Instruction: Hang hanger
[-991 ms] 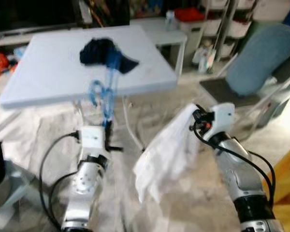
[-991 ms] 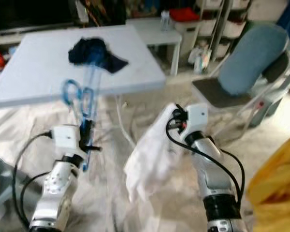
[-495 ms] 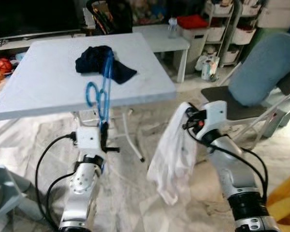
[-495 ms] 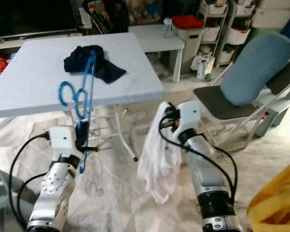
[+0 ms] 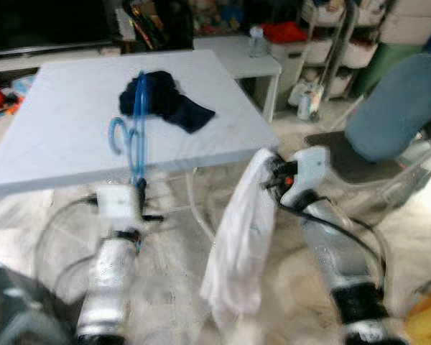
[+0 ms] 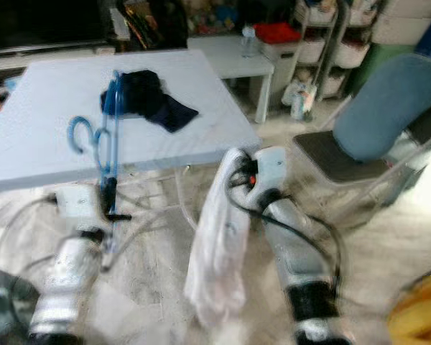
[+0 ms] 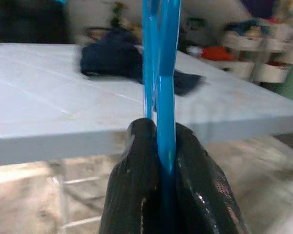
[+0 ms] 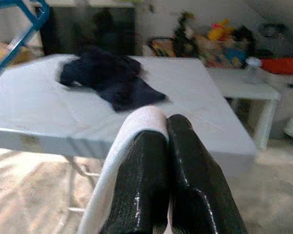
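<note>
The left gripper [image 7: 158, 146] is raised in front of the near edge of the pale grey rectangular worktop [image 5: 65, 136]. Its two black fingers [image 7: 136, 161] are clenched on the lower bar of the blue plastic hanger [image 5: 133, 133]. The hanger stands upright above the gripper, with one shoulder end rising in front of the worktop surface and its curved hook pointing toward the robot's left. The hanger is held in the air and touches nothing but the fingers.

The right gripper [image 8: 166, 131] is raised on the robot's right, near the right front corner of the worktop. Its fingers are pressed together on the upper fold of a white cloth garment [image 5: 241, 244]. The garment drapes over one finger and hangs straight down below the gripper toward the floor.

A crumpled dark navy garment [image 5: 165, 100] lies on the worktop, toward its far side. A folding chair with a blue-grey padded back [image 5: 399, 108] stands on the robot's right, well apart from the worktop. The floor is pale, veined marble.
</note>
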Tool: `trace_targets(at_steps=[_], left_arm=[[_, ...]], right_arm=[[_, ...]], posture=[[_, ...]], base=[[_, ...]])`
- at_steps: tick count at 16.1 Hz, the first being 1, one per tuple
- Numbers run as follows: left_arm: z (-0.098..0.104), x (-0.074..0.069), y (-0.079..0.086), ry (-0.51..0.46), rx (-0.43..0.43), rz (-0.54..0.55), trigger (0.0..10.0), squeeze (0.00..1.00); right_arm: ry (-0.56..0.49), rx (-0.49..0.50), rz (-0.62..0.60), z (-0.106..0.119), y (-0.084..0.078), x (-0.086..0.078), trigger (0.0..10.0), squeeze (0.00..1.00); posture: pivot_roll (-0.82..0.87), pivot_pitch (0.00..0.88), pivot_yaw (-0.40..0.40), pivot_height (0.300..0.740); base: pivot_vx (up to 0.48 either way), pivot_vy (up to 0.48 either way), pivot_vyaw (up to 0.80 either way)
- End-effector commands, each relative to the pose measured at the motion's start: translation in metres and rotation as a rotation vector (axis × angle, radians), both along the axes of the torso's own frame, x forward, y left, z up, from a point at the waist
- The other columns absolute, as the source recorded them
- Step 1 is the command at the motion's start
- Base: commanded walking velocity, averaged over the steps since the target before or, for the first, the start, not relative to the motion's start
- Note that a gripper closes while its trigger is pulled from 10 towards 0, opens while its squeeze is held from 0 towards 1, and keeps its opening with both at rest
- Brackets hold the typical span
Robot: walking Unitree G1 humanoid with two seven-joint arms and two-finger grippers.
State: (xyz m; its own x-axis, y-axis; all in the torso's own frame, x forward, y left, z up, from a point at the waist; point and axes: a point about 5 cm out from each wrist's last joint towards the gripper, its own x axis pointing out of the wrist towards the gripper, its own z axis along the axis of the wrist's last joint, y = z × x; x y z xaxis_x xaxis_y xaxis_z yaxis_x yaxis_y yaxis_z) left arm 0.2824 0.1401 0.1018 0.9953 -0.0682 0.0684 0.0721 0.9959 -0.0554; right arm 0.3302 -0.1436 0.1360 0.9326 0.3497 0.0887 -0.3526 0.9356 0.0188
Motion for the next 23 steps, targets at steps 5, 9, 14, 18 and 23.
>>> trace_targets(at_steps=[5,9,14,18,23], left_arm=[[0.0102,0.0039,0.0112,-0.047,0.017,0.031,10.0,0.0],[0.0106,0.0057,0.0093,-0.048,0.014,0.024,10.0,0.0],[0.0126,0.0089,0.0079,-0.055,0.014,0.019,10.0,0.0],[0.0118,0.0108,0.0049,-0.04,0.005,0.013,10.0,0.0],[0.0072,0.01,0.0041,-0.008,-0.014,0.019,10.0,0.0]], right_arm=[[-0.072,0.031,0.043,0.0172,0.0113,0.0026,10.0,0.0],[-0.075,0.035,0.046,0.0181,0.0113,0.0043,10.0,0.0],[-0.073,0.048,0.038,0.0198,0.0113,0.0076,10.0,0.0],[-0.078,0.051,0.028,0.0209,0.0103,0.0093,10.0,0.0],[-0.078,0.046,0.019,0.0192,0.0107,0.0085,10.0,0.0]], posture=[[-0.06,0.0,-0.031,0.74],[-0.06,0.0,-0.032,0.74],[-0.05,0.0,-0.031,0.74],[-0.05,0.0,-0.031,0.74],[-0.05,0.0,-0.029,0.74]], base=[[0.302,0.374,0.09],[0.308,0.368,0.7],[0.321,0.356,0.08],[0.169,0.083,0.0],[0.0,-0.158,0.0]])
